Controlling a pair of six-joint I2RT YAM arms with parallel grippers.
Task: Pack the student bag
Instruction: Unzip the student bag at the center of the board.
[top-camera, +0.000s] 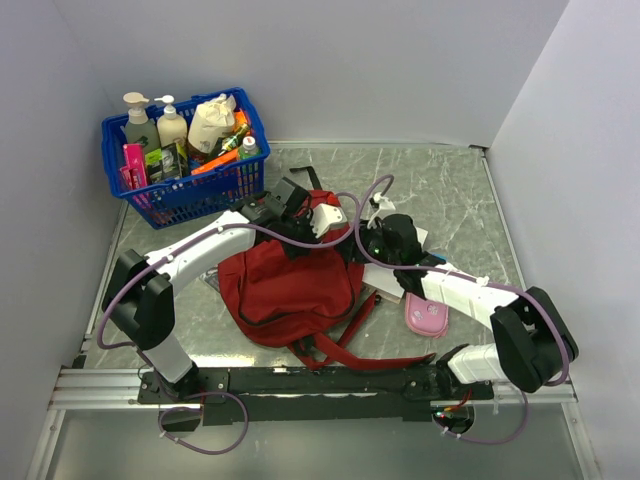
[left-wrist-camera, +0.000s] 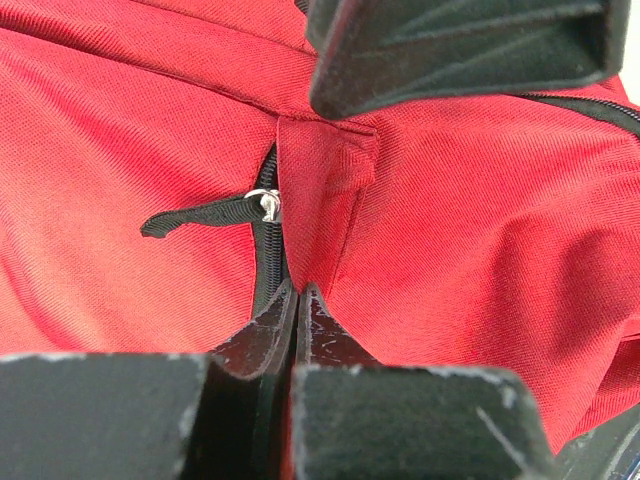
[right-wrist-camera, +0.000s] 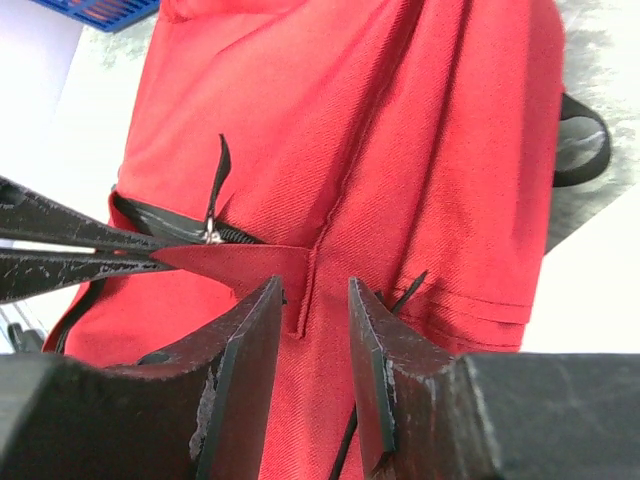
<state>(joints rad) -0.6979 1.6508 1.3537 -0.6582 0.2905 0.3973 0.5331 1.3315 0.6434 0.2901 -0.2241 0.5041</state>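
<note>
The student bag, dark red with red straps, lies in the middle of the table between both arms. My left gripper is shut on a small red fabric tab at the end of the bag's black zipper. The silver zipper slider with its black pull sits just left of that tab. My right gripper is open, its fingers standing on either side of a fabric seam just below the tab, a clear gap between them. Nothing is gripped by it.
A blue plastic basket of bottles stands at the back left. A pink case lies to the right of the bag, beside the right arm. The bag's straps trail toward the near edge. Walls close in three sides.
</note>
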